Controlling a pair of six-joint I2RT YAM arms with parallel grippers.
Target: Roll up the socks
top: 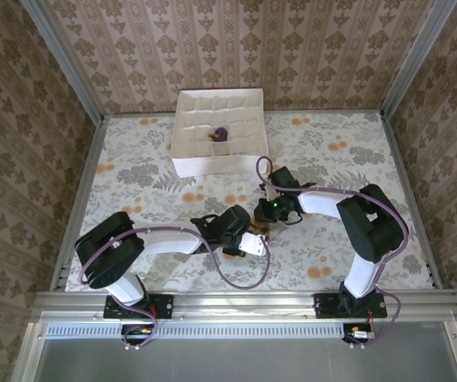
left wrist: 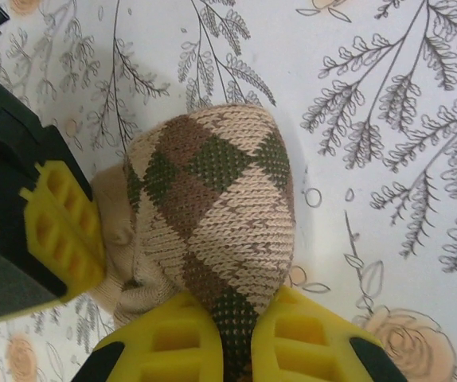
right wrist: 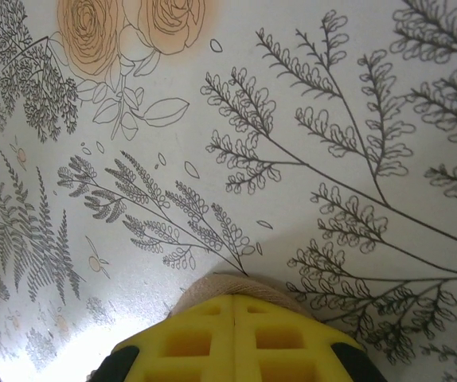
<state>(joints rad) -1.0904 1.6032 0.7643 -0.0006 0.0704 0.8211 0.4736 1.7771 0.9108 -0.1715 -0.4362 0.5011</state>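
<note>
The checked sock (left wrist: 212, 215) is seen as a rounded bundle on the table (left wrist: 372, 95), between the two grippers. In the left wrist view its near end is pinched between the yellow fingers of the left gripper (left wrist: 240, 310), and the rest of the bundle lies just ahead of the fingertips. The tan part of the sock is touched by a yellow finger (left wrist: 61, 231) of the right gripper (right wrist: 234, 302). In the right wrist view the fingers of this gripper are pressed together, and a tan edge of the sock is seen right at their tips. A thin fold is perhaps caught between them, but this cannot be told surely. The purple sock (top: 221, 134) lies as a small bundle in a compartment of the white box (top: 216, 165) at the far side of the table, well apart from both grippers.
</note>
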